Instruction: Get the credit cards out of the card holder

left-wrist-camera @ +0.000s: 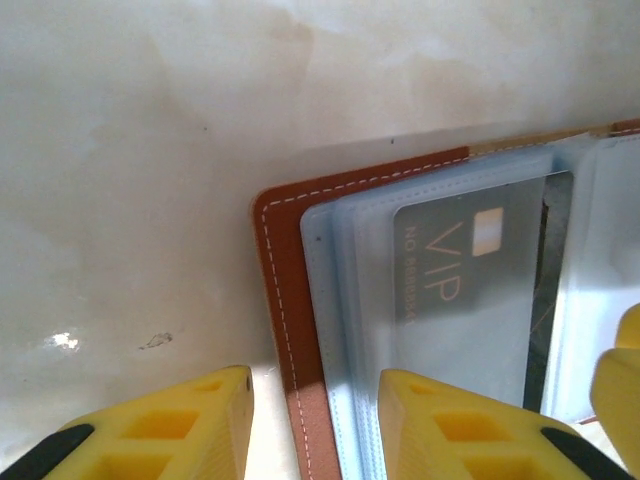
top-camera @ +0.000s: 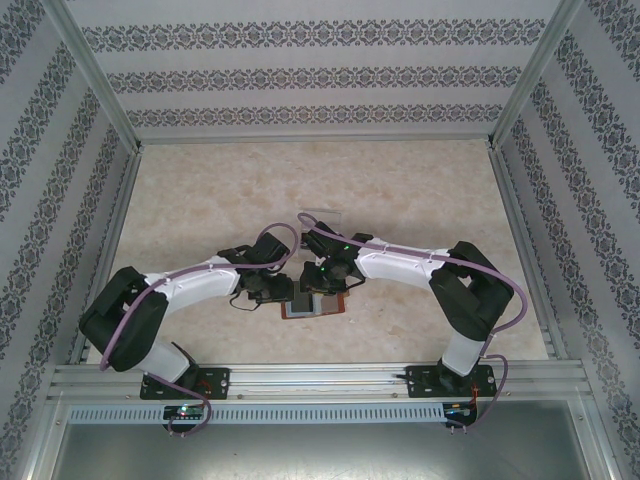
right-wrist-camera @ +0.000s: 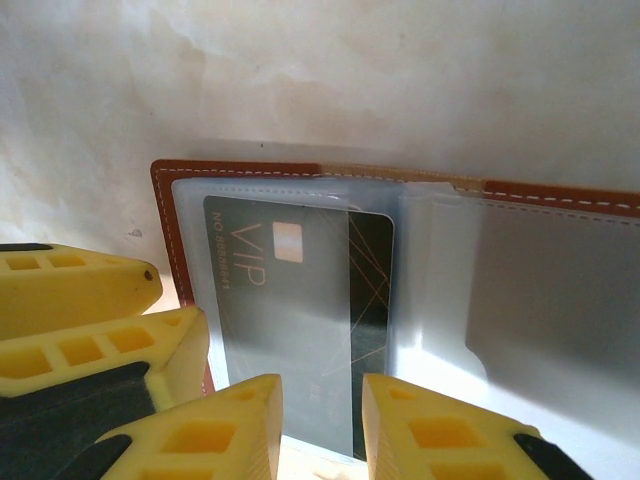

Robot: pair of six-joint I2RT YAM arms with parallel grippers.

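The card holder (top-camera: 312,305) lies open and flat near the middle of the table (top-camera: 200,200), ahead of both arm bases. A credit card (right-wrist-camera: 290,300) marked VIP sits inside one of the clear plastic sleeves (right-wrist-camera: 520,290), in the half nearer the left arm.

Step in hand, as judged: drawing this card out of its sleeve while the card holder is pinned.

Procedure. The left gripper (left-wrist-camera: 318,385) should press straight down and not drag. Its jaws stand spread, one finger on the bare table and the other on the sleeve, with the stitched leather edge between them. The right gripper (right-wrist-camera: 322,390) should pull the card toward the sleeve's open side, low and flat, without lifting the card holder. Its jaws stand a narrow gap apart at the card's near end. They do not pinch the card yet. If the sleeve comes along, the pull should be eased and the hold-down pressed firmer.

Pose. Both arms reach inward from their bases, elbows out to the sides and wrists bent down. The two grippers meet just beside each other over the card holder.
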